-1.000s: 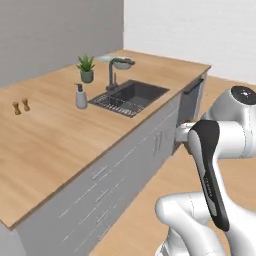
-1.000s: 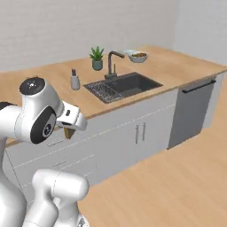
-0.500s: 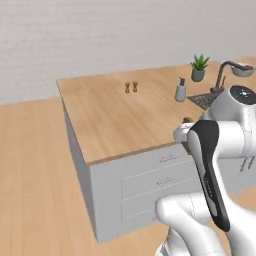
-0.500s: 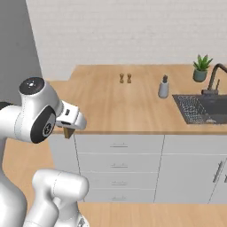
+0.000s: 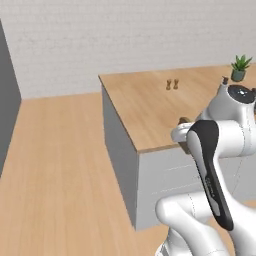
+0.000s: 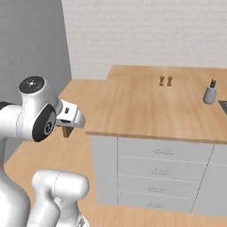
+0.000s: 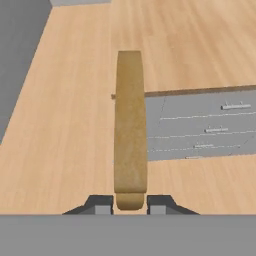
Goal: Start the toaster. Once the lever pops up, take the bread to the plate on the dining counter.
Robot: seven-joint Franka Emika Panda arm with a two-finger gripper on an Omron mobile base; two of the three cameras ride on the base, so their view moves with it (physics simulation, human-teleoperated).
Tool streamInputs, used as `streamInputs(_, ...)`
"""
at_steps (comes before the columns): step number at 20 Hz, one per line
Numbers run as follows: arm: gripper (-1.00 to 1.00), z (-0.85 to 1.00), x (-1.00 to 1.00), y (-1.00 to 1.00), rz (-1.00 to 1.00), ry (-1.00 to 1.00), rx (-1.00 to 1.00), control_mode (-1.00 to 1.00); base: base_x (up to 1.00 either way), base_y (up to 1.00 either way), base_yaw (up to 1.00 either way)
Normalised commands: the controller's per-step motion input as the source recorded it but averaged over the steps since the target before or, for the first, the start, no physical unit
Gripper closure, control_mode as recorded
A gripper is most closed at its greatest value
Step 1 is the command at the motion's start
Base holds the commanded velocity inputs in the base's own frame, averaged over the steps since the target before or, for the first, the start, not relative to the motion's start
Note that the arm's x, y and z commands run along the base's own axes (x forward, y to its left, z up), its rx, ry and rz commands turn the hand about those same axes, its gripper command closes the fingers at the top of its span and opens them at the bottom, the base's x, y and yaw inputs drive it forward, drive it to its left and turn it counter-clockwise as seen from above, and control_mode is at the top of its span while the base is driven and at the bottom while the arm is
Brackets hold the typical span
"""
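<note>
The tool (image 7: pixel 129 204) clamps the bread (image 7: pixel 130 130) edge-on at lower centre of the hand view; likely light, stiff, crumbly, so a gentle edge hold suits; kitchen counter with drawers (image 6: pixel 146 106) sits centre-right.

Arm folded close over the base, tool clamped tight.
The tool (image 7: pixel 130 204) has both dark finger tips pressed against the lower edge of the bread (image 7: pixel 130 130), which stands edge-on between them. The white elbow rises high, the hand tucked low beside it.
</note>
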Motion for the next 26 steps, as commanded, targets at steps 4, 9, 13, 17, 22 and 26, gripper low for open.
streamInputs(4,1.00,0.00,0.00,0.00,0.00,0.00,0.00,1.00,0.03,1.00,0.05)
streamInputs(9,1.00,0.00,0.00,0.00,0.00,0.00,0.00,1.00,0.25,1.00,0.00)
streamInputs(13,1.00,0.00,0.00,0.00,0.00,0.00,0.00,1.00,0.45,0.93,0.00)
streamInputs(17,1.00,0.00,0.00,0.00,0.00,0.00,0.00,1.00,0.90,0.28,0.00)
streamInputs(22,1.00,0.00,0.00,0.00,0.00,0.00,0.00,1.00,1.00,0.20,0.03)
streamInputs(26,1.00,0.00,0.00,0.00,0.00,0.00,0.00,1.00,1.00,0.21,0.04)
